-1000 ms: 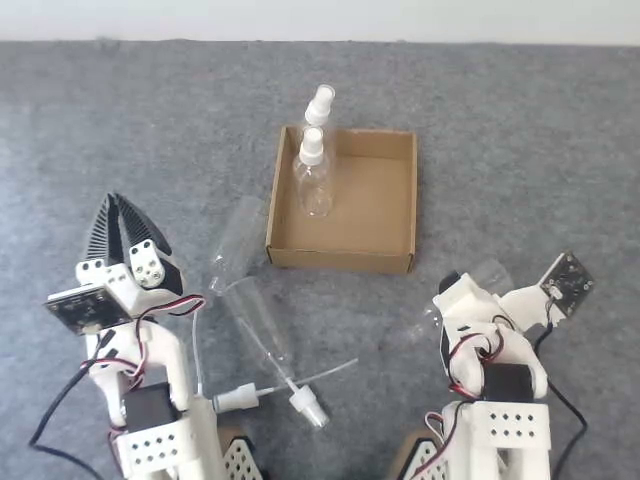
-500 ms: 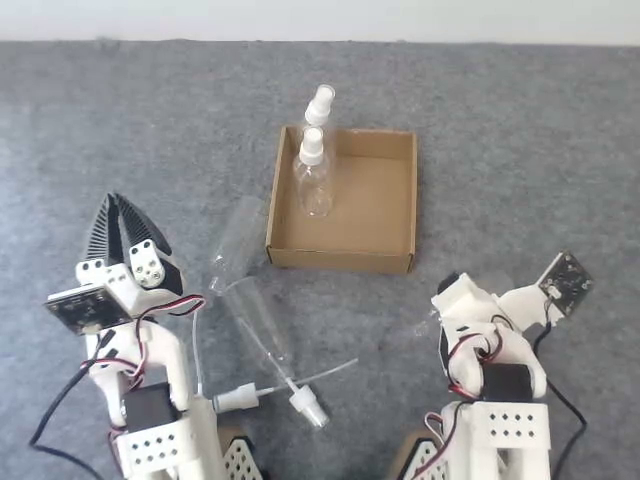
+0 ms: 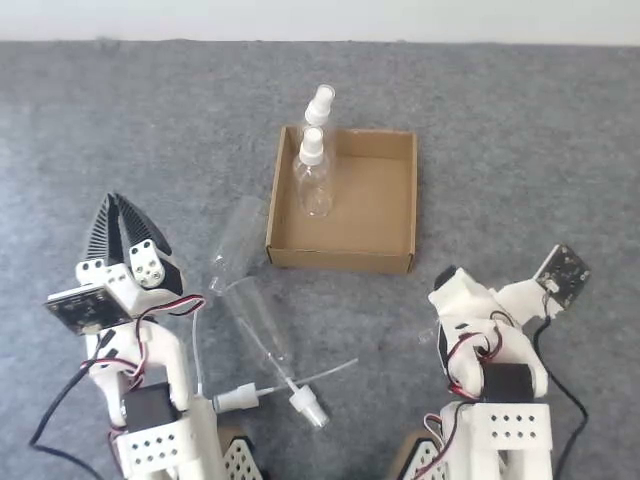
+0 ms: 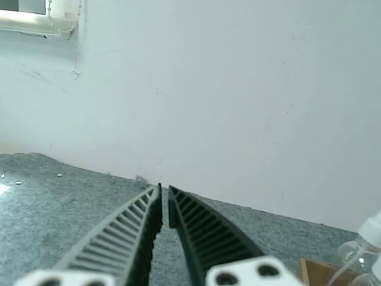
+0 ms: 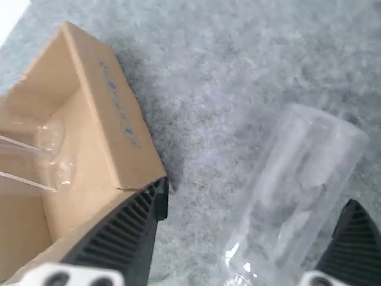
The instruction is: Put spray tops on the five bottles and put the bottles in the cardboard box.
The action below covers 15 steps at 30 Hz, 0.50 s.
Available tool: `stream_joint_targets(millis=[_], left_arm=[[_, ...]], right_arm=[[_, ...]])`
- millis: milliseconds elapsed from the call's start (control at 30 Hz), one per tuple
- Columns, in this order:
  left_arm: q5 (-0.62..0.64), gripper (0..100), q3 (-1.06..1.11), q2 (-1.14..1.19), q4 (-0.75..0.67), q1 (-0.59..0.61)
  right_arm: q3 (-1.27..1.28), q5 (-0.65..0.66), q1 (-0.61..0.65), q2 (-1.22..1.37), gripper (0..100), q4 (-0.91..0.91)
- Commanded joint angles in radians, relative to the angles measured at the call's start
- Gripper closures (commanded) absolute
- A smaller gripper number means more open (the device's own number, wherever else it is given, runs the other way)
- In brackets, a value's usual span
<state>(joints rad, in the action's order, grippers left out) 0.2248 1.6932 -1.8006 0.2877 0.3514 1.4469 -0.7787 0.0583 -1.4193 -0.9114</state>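
Observation:
The cardboard box point(image 3: 390, 262) stands mid-table with two capped bottles point(image 3: 313, 178) upright inside it. One stands just behind the other. Two clear bottles without tops point(image 3: 237, 235) point(image 3: 262, 315) lie left of the box. Two loose spray tops point(image 3: 240, 398) point(image 3: 308, 405) lie nearer the arm bases. My right gripper point(image 5: 256, 199) is open low over another topless clear bottle point(image 5: 297, 173), which lies between its fingers beside the box corner point(image 5: 128, 137). My left gripper point(image 4: 164, 192) is shut and empty, raised at the table's left point(image 3: 120, 225).
Grey carpet covers the table, and a white wall runs along the far edge. The right arm's body point(image 3: 465, 305) hides its bottle from above. The left wrist view catches a capped bottle point(image 4: 369, 241) and a box corner point(image 4: 315, 271).
The right arm has shifted slightly left and lower over the bottle near the box's front right corner, covering it from above. The left arm has kept still.

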Motion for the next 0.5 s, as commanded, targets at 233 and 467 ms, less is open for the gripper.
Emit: stream_joint_targets(millis=[233, 467], left_arm=[[-0.009, 98, -0.008, -0.020, 0.003, 0.005], [-0.009, 98, -0.008, -0.020, 0.003, 0.005]], right_arm=[[-0.330, 0.100, -0.001, -0.012, 61.5, -0.289], [-0.348, 0.130, -0.001, -0.012, 61.5, -0.300]])
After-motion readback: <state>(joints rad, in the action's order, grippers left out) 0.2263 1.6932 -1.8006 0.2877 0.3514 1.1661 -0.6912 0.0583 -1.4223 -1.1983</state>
